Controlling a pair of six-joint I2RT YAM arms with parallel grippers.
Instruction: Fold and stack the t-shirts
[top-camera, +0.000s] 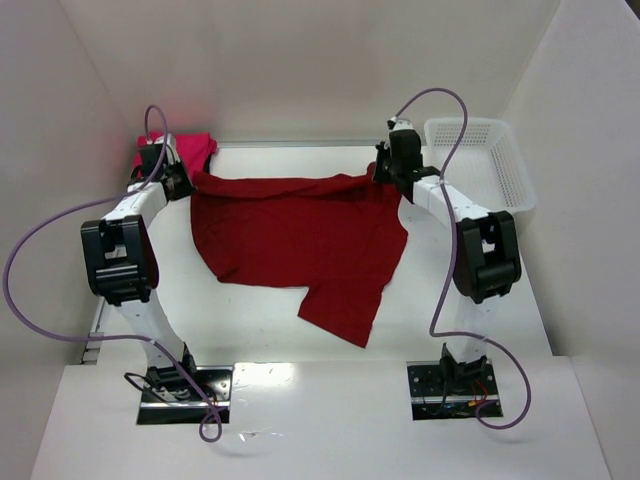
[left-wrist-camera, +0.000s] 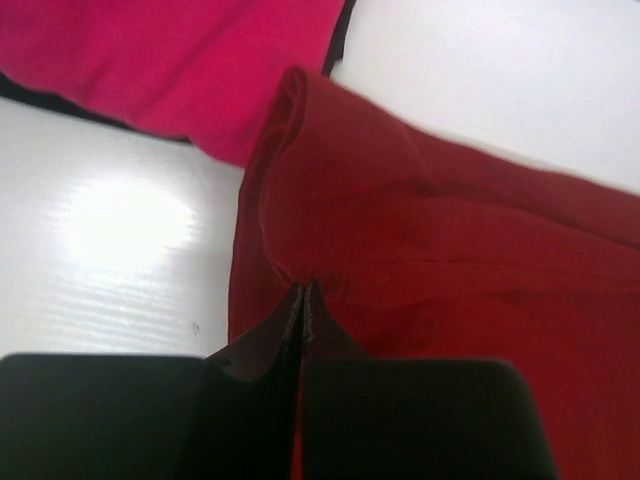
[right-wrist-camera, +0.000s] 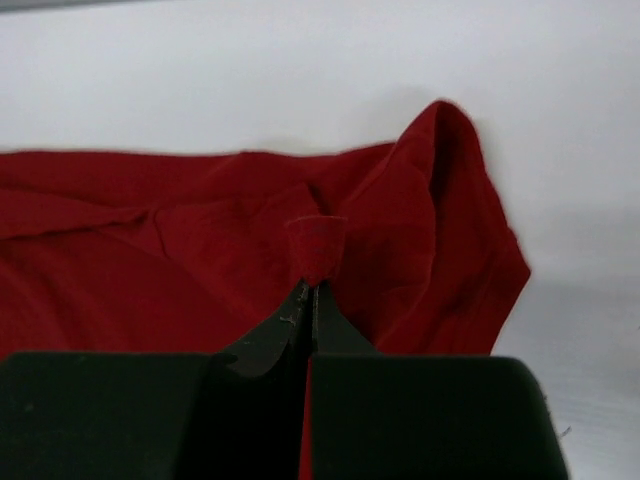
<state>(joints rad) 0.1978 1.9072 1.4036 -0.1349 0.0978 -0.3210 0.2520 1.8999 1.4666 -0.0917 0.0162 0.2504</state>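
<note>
The dark crimson t-shirt lies spread across the table's middle, one sleeve hanging toward the near side. Its far edge is stretched between both grippers. My left gripper is shut on the shirt's far left corner; the wrist view shows crimson cloth pinched at the closed tips. My right gripper is shut on the far right corner, with a small tuft of cloth standing above its closed tips. The magenta-pink t-shirt lies folded at the far left, behind the left gripper, and shows again in the left wrist view.
A white mesh basket stands at the far right, beside the right arm. White walls close in the table on the left, back and right. Purple cables loop from both arms.
</note>
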